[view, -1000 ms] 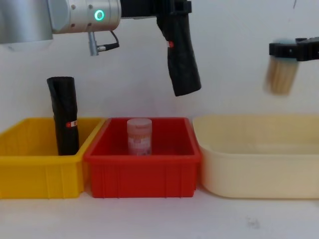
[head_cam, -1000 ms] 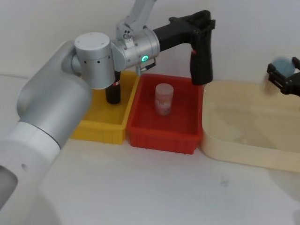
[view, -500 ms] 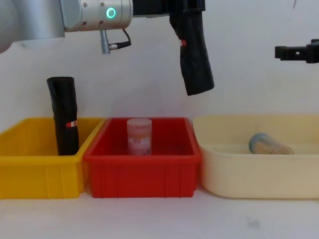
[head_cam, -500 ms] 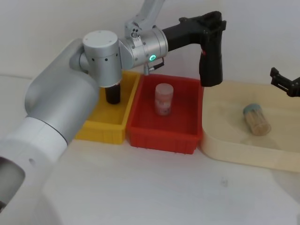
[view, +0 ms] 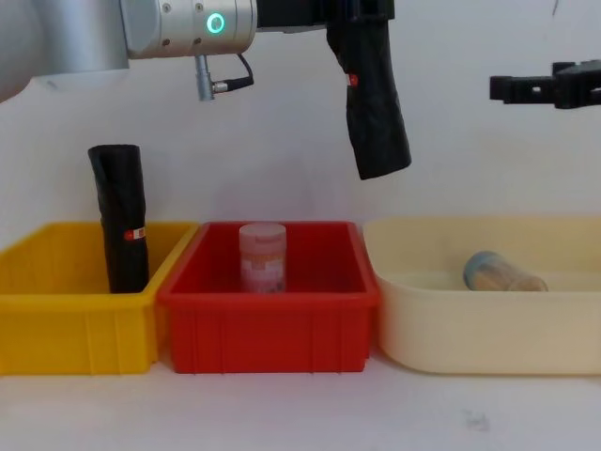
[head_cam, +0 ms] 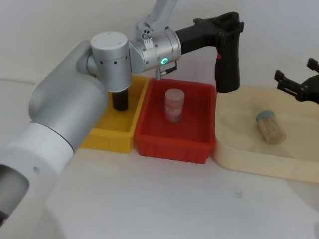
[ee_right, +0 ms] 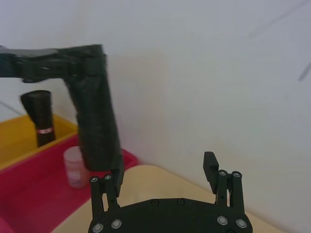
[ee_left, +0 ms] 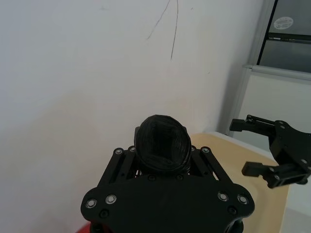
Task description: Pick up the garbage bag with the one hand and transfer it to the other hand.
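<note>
Clamped at the end of the silver-grey arm with the green ring light (view: 217, 23), the left gripper (head_cam: 227, 26) has its black fingers closed around the upper end of the garbage bag (view: 376, 103), a black plastic bag rolled tight into a cylinder. That roll hangs in the air high above the right rear corner of the red plastic tray (view: 272, 334), touching nothing below. Its long axis runs close to vertical, with the free lower end pointing down and leaning slightly to the robot's right.

Well to the right of the red tray and about as high as the roll, the right gripper (head_cam: 294, 69) has its fingers spread wide apart and holds nothing.

A pale pink lidded jar (view: 262, 256) stands upright inside the red tray. Just beside the tray on its left, a yellow plastic tray (view: 66, 329) holds a second black roll (view: 122, 221), standing nearly upright. On the red tray's right, a cream plastic tub (view: 470, 329) holds a clear jar of wooden sticks (view: 498, 272), lying on its side.
</note>
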{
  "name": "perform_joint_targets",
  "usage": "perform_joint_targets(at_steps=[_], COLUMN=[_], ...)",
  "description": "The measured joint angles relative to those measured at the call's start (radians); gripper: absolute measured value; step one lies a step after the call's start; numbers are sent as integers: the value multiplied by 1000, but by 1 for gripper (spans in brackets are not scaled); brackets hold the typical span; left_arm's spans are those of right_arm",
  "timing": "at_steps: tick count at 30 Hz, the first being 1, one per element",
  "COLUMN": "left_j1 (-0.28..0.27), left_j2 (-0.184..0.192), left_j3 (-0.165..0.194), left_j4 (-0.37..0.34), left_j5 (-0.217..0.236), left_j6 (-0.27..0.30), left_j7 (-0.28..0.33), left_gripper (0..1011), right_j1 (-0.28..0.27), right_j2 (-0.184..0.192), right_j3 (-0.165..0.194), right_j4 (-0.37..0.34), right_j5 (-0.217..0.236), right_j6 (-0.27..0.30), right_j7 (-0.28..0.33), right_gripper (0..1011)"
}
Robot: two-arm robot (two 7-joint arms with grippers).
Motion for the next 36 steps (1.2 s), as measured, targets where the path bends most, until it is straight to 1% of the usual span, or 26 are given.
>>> perform_joint_targets(at_steps=[1, 3, 4, 8, 10, 13, 14, 16, 17, 20, 22, 23, 24, 29, 36], left_j1=[0, -1, -1, -2, -2, -2, -2, -2, -2, -3, -3, -3, -3, -3, -3], left_j2=[0, -1, -1, -1, -2, -2, -2, -2, -2, -2, -3, -3, -3, -3, -3], left_j3=[0, 1, 1, 1, 2, 2, 2, 2, 2, 2, 2, 2, 2, 2, 2], left_j4=[1, 1, 2, 2, 3, 3, 3, 4, 4, 4, 4, 4, 4, 5, 5], left_j5=[0, 0, -1, -1, -1, -1, -1, -2, -2, -2, -2, -2, -2, -2, -2], left_j6=[0, 0, 0, 0, 0, 0, 0, 0, 0, 0, 0, 0, 0, 0, 0], left_j7=[0, -1, -1, -2, -2, -3, -3, -3, -3, -3, -4, -4, -4, -4, -4], left_gripper=[363, 363, 363, 363, 363, 363, 363, 363, 363, 363, 363, 363, 363, 363, 363], right_j1=[7, 17, 25, 49, 79, 103, 126, 144, 166, 191, 220, 220, 236, 276, 313], right_j2=[0, 0, 0, -2, -7, -13, -19, -26, -34, -45, -57, -57, -65, -86, -108], right_j3=[-4, -11, -17, -33, -54, -72, -86, -99, -114, -130, -150, -150, -159, -185, -205], right_j4=[5, 12, 18, 39, 64, 88, 108, 127, 149, 176, 208, 208, 225, 273, 316], right_j5=[4, 7, 10, 15, 16, 14, 13, 9, 4, -2, -11, -11, -16, -32, -54], right_j6=[-5, -10, -15, -23, -31, -35, -37, -38, -39, -39, -39, -39, -39, -37, -30], right_j7=[20, 37, 58, 96, 137, 167, 188, 204, 221, 239, 255, 255, 260, 263, 254], right_gripper=[1000, 1000, 1000, 1000, 1000, 1000, 1000, 1000, 1000, 1000, 1000, 1000, 1000, 1000, 1000])
